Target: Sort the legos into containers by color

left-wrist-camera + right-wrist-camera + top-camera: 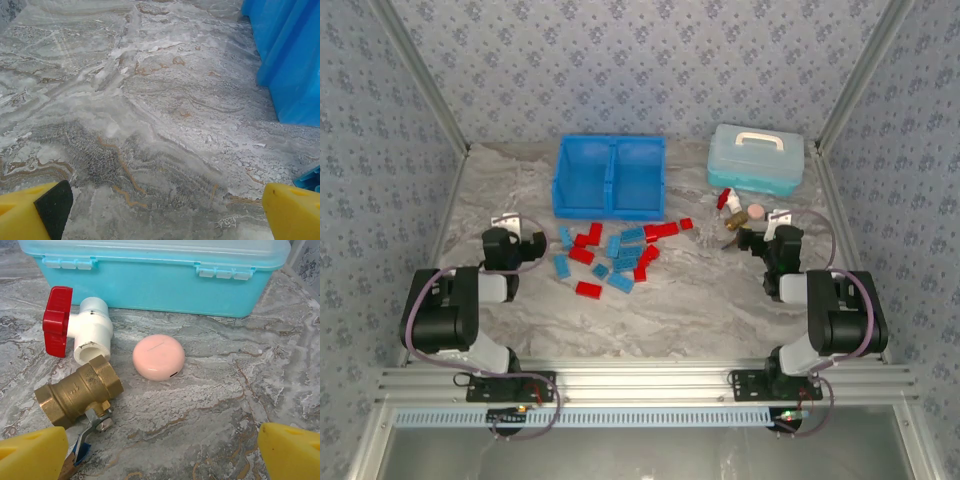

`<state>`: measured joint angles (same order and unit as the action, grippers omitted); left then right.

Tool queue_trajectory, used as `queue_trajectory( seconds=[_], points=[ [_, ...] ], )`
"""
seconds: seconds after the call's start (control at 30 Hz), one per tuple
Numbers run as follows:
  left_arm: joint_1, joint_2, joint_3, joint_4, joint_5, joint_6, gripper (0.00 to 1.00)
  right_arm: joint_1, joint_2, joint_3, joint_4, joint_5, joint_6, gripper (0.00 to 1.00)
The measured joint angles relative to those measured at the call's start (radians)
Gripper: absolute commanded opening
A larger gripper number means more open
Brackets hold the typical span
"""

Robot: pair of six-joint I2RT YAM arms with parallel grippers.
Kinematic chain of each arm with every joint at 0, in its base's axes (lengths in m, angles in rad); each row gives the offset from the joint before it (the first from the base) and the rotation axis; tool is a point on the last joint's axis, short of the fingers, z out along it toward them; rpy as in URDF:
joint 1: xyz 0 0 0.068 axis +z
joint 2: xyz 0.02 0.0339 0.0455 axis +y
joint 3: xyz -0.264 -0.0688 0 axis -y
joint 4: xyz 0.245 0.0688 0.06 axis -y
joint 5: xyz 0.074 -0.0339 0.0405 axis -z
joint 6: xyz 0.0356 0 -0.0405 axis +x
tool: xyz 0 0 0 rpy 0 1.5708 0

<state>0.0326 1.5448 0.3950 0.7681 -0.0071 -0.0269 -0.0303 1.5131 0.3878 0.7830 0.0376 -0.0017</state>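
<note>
- Legos [625,262]: about nine red and about nine blue, scattered on the counter [700,300] between the left pincer [520,240] and the right pincer [765,245], nearer the left.
- Bin [610,177]: one, with two compartments, beyond the legos and ahead-right of the left pincer.
- Both pincers are spread wide and hold nothing.
- Just ahead of the right pincer: one white valve [92,330], one brass valve [80,390] and one pink disc [158,357], with one lidded case [150,280] behind them.
- The counter is grey and marbled; the walls [620,60] are patterned.
</note>
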Motion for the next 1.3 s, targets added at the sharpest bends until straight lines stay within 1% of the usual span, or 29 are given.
queue_trajectory(
  seconds=[0.6, 0.67, 0.73, 0.83, 0.93, 1.0, 1.1, 1.2, 1.3],
  points=[
    [0.0, 0.0, 0.0, 0.0, 0.0, 0.0, 0.99, 0.0, 0.0, 0.0, 0.0, 0.0, 0.0, 1.0],
    [0.0, 0.0, 0.0, 0.0, 0.0, 0.0, 0.99, 0.002, -0.002, 0.0, -0.001, 0.015, 0.0, 1.0],
    [0.0, 0.0, 0.0, 0.0, 0.0, 0.0, 0.99, 0.005, -0.029, 0.002, -0.04, 0.052, 0.004, 1.0],
    [0.0, 0.0, 0.0, 0.0, -0.001, 0.0, 0.99, 0.011, -0.156, 0.032, -0.212, 0.15, 0.061, 1.0],
    [-0.001, -0.014, 0.0, -0.012, -0.002, 0.0, 0.99, -0.002, -0.321, 0.172, -0.522, 0.219, 0.241, 1.0],
    [-0.008, -0.064, -0.003, -0.028, -0.014, 0.0, 0.99, -0.01, -0.393, 0.29, -0.679, 0.218, 0.327, 1.0],
    [-0.05, -0.227, -0.005, -0.124, -0.062, 0.0, 0.99, 0.015, -0.445, 0.473, -0.882, 0.167, 0.406, 1.0],
    [-0.114, -0.446, 0.038, -0.311, -0.105, -0.013, 0.99, 0.119, -0.415, 0.634, -1.053, 0.118, 0.431, 1.0],
    [-0.171, -0.618, 0.154, -0.528, -0.104, -0.064, 0.99, 0.269, -0.312, 0.782, -1.194, 0.078, 0.432, 1.0]
  ],
)
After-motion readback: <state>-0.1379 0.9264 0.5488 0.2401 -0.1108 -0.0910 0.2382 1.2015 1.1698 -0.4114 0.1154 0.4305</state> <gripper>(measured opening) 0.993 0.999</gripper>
